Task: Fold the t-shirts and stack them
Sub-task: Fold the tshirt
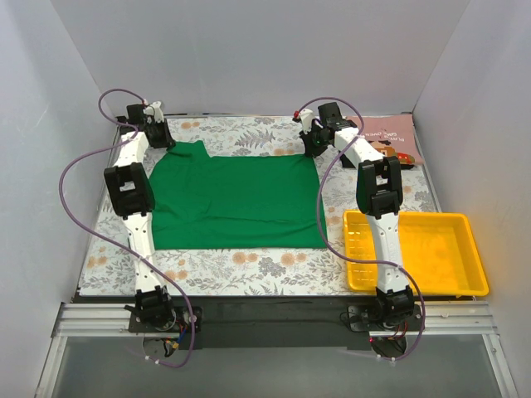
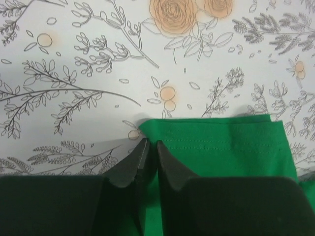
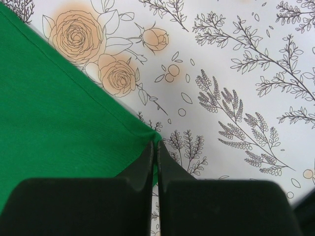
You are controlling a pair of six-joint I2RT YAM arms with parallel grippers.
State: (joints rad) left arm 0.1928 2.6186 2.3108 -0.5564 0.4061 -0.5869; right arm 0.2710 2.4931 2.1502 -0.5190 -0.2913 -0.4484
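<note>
so the green t-shirt (image 1: 236, 203) is lying mostly flat in the middle of the flowery surface (image 1: 249, 264), and the left pincer (image 2: 148, 147) is closing on one of its 2 far corners and the right pincer is clamped shut on the other.

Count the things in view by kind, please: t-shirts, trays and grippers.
T-shirts: 1, the green t-shirt
Trays: 1, the yellow tray
Grippers: 2, the left gripper and the right gripper
Total: 4
</note>
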